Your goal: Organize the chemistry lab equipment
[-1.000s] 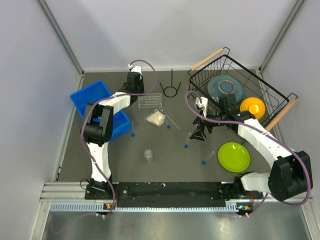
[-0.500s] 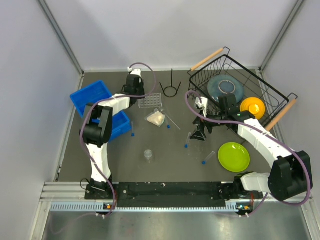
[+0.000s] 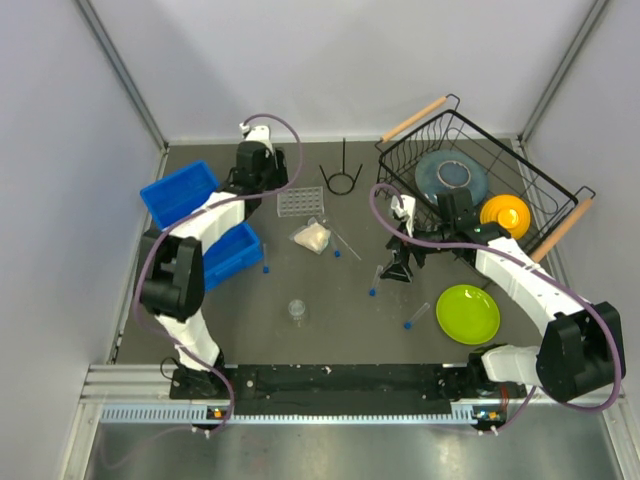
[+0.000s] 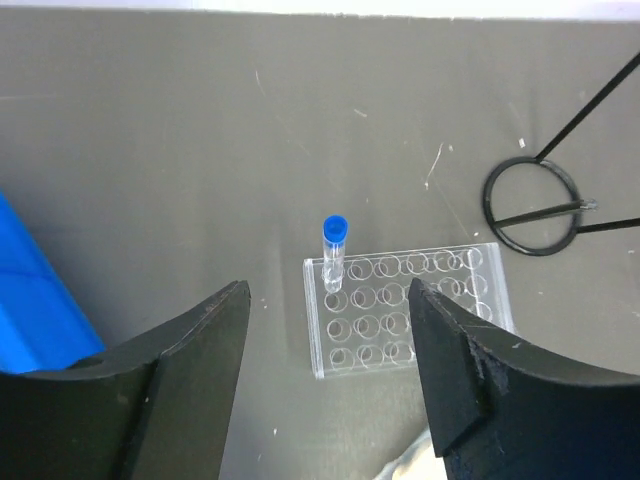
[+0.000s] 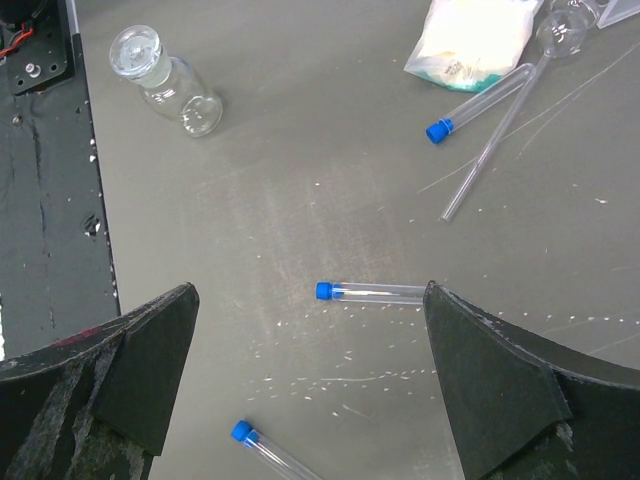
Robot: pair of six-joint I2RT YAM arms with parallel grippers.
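Note:
A blue-capped tube (image 4: 333, 250) stands upright in a corner hole of the clear grid rack (image 4: 410, 310) (image 3: 300, 202). My left gripper (image 4: 328, 300) (image 3: 262, 183) hovers open above the rack's left end, touching nothing. The black ring stand (image 3: 342, 178) stands to the right of the rack. My right gripper (image 5: 310, 300) (image 3: 400, 268) is open over a tube lying flat (image 5: 375, 292). A second tube (image 5: 270, 450) lies nearer, and a third (image 5: 480, 105) rests by the cream-filled piece (image 5: 470, 40) (image 3: 312, 237). The small clear stoppered bottle stands mid-table.
One blue bin sits left of the rack. A black wire basket (image 3: 470, 150) at the back right holds a grey plate. An orange bowl (image 3: 505, 214) and a green plate (image 3: 467, 313) lie to the right. One more tube (image 3: 265, 258) lies beside the bin.
My left gripper has opened and drawn back and up from the rack, leaving the tube standing in it. The right arm has not moved.

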